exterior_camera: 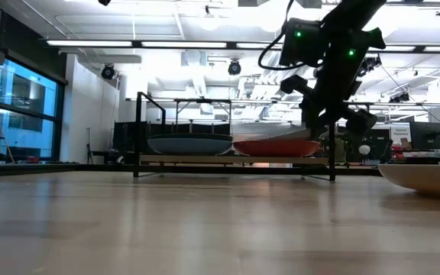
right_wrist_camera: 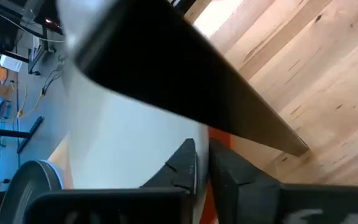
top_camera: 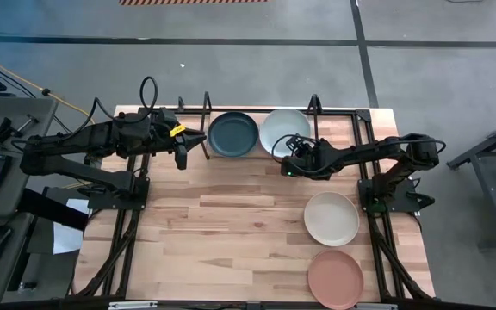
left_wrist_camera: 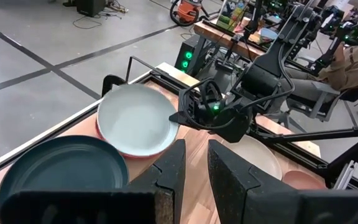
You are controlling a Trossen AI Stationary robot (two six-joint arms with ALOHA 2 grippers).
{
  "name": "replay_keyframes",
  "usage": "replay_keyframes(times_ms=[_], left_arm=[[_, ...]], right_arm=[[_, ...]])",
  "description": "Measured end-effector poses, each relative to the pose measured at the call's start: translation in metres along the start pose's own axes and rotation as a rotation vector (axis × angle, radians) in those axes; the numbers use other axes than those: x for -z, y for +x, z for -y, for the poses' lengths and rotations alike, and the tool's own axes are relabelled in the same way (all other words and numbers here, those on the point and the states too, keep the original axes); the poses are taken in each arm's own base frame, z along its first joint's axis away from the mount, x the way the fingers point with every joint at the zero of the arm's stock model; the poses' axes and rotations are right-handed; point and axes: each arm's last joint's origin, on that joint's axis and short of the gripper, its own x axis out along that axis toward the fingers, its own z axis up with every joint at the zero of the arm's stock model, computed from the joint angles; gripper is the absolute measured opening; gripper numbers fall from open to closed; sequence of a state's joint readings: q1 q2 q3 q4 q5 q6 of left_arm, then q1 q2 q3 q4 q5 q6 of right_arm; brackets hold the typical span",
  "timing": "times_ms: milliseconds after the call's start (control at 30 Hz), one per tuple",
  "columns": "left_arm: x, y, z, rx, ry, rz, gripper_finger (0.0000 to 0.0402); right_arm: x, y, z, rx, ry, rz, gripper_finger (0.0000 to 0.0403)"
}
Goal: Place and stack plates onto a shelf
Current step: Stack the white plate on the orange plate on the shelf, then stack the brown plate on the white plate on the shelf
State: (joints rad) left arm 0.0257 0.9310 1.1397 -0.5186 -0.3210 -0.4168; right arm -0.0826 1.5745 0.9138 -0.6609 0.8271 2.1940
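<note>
The shelf [top_camera: 314,105] stands along the table's far edge. On it rest a dark blue-green plate [top_camera: 233,134] and a coral red plate [left_wrist_camera: 137,150]. A pale mint plate [top_camera: 282,129] lies on top of the red one. My right gripper [top_camera: 289,148] is at the mint plate's near right rim, shut on it. My left gripper [top_camera: 195,139] hovers just left of the blue-green plate; its fingers [left_wrist_camera: 174,167] stand a little apart with nothing between them. My right gripper pinches the pale mint plate's rim [left_wrist_camera: 175,124] on the side nearest the table's middle. One finger [right_wrist_camera: 182,163] lies over the plate's inner face, the other at its outer side. The fingers slant down from the table's right. The plate lies on the coral red plate.
A cream plate [top_camera: 331,217] and a terracotta pink plate [top_camera: 335,277] lie on the tabletop near its right edge. The shelf's black upright loops [top_camera: 207,100] stand beside the plates. The table's middle and near left show bare wood [top_camera: 213,232]. A person sits beyond the table [left_wrist_camera: 353,59].
</note>
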Motion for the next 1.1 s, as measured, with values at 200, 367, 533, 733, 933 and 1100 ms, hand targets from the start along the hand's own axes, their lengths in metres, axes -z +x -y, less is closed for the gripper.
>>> replay_keyframes(times_ms=[200,367,533,733,933,1100], left_arm=[[0.000,0.000,0.000,0.000,0.000,0.000,0.0056],[0.000,0.000,0.000,0.000,0.001,0.000,0.0056],[0.000,0.000,0.000,0.000,0.001,-0.001,0.0056],[0.000,0.000,0.000,-0.001,0.003,-0.003,0.0056],[0.001,0.000,0.000,-0.003,0.005,-0.006,0.0056],[0.001,-0.001,0.002,0.039,0.095,-0.016,0.0056]], right_arm=[[0.001,0.000,-0.001,-0.001,0.015,-0.016,0.0079],[0.001,-0.003,-0.001,-0.004,0.021,-0.035,0.0134],[-0.008,-0.014,-0.007,-0.044,0.002,-0.054,0.0163],[-0.027,-0.034,-0.015,-0.115,-0.098,-0.089,0.0169],[-0.044,-0.060,-0.019,-0.207,-0.452,-0.243,0.0169],[-0.041,-0.093,-0.015,-0.433,-0.873,-0.486,0.0169]])
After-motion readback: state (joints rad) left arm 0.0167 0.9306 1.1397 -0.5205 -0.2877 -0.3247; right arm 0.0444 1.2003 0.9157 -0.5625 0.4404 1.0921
